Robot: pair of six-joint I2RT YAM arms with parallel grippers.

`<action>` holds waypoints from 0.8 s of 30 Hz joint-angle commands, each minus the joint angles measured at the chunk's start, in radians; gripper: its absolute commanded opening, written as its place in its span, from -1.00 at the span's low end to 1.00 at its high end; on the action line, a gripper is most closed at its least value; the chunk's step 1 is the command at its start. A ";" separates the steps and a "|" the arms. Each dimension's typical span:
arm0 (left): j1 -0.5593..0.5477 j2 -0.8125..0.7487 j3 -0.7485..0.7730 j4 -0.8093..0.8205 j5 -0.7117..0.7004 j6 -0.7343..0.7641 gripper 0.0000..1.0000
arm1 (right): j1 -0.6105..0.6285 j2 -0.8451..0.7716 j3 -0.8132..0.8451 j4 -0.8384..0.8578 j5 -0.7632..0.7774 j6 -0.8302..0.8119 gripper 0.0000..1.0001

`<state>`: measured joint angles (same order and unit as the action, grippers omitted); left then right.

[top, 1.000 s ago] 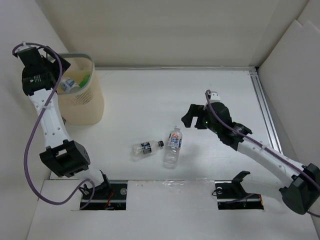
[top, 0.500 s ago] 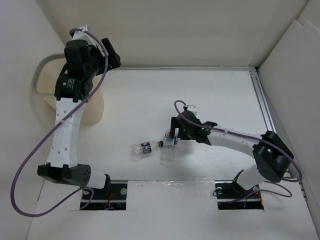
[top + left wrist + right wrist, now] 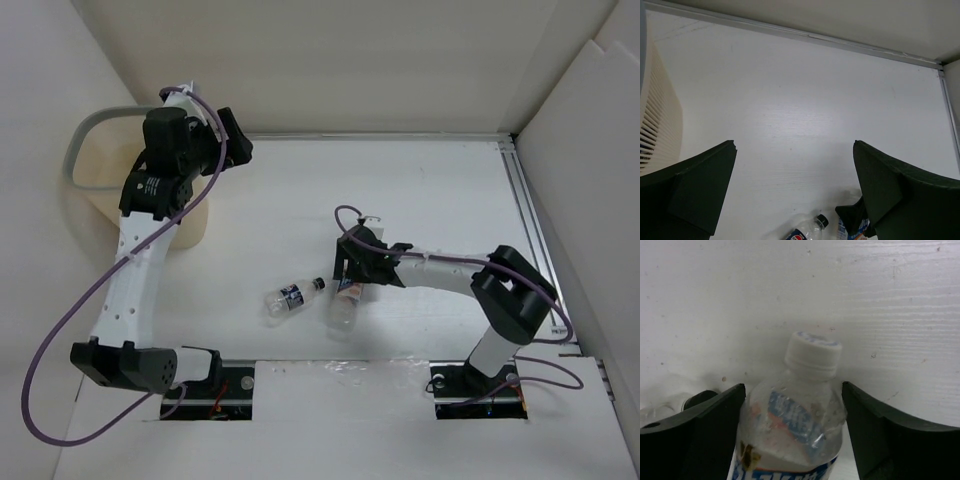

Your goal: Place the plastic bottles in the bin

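Two plastic bottles lie on the white table. A clear one with a white cap and blue-orange label (image 3: 341,310) sits between the fingers of my open right gripper (image 3: 345,275); in the right wrist view the bottle (image 3: 795,425) fills the gap of the gripper (image 3: 794,390), with a small gap at the right finger (image 3: 890,435). A clear bottle with a dark cap and blue label (image 3: 290,297) lies just left of it, also in the left wrist view (image 3: 807,232). My left gripper (image 3: 232,140) is open and empty, raised beside the beige bin (image 3: 90,125). The bin's inside is hidden.
The bin's slotted side (image 3: 655,115) is at the left edge of the left wrist view. White walls enclose the table at the back and sides. A metal rail (image 3: 530,220) runs along the right side.
My left arm swung from over the bin to its right side, facing the table. My right gripper moved left and down, and now straddles the white-capped bottle.
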<state>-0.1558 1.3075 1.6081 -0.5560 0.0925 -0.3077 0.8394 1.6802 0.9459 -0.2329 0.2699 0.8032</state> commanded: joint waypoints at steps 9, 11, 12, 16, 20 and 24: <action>-0.028 -0.103 -0.174 0.203 0.306 -0.039 1.00 | -0.085 -0.112 -0.019 -0.068 0.055 0.045 -1.00; -0.123 -0.103 -0.174 0.203 0.260 -0.039 1.00 | -0.114 -0.155 -0.007 -0.089 0.069 0.013 -1.00; -0.154 -0.094 -0.163 0.212 0.260 -0.039 1.00 | -0.132 -0.174 -0.007 -0.100 0.078 -0.001 -1.00; -0.303 -0.062 -0.163 0.269 0.262 -0.059 1.00 | -0.303 -0.270 0.063 -0.111 0.066 -0.103 -1.00; -0.433 -0.024 -0.177 0.327 0.291 -0.071 1.00 | -0.469 -0.364 0.177 -0.111 0.003 -0.254 -1.00; -0.545 0.032 -0.166 0.407 0.328 -0.071 1.00 | -0.583 -0.502 0.200 0.022 -0.222 -0.377 -1.00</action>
<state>-0.6373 1.3079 1.4322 -0.2653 0.3794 -0.3676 0.2996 1.2701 1.0985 -0.3256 0.2150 0.5552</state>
